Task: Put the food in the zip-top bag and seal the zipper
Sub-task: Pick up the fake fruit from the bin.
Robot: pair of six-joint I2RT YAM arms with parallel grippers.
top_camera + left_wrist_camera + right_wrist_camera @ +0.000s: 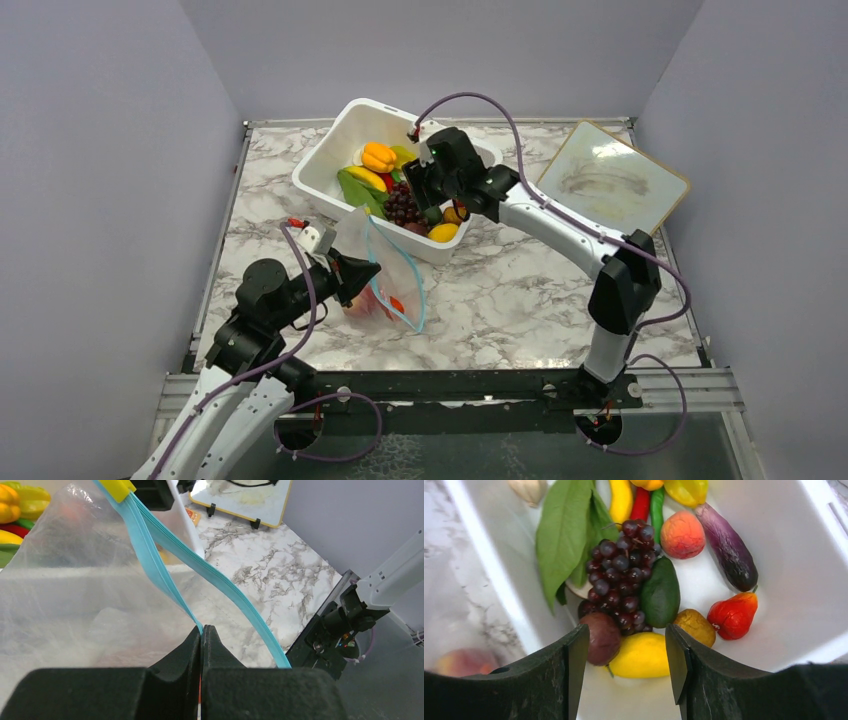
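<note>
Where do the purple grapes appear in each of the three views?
Top external: the purple grapes are left of centre, in the near part of the white tub.
Left wrist: not in it; the zip-top bag fills the left side.
Right wrist: the purple grapes are at the centre, right of the green leaf.
Shared landmark: the white tub.

The white tub [318, 180] is seen crowded: its middle is filled by grapes [619, 575] and an avocado [660, 592], with bare floor left beyond the eggplant [726, 547] (red pear [733, 616] alongside). From above, it is blocked by the right gripper [626, 650]. Its near wall is fronted by the zip-top bag [395, 275], pinched upright by the left gripper [201, 635]; open marble [520, 290] is left to the tub's right.
</note>
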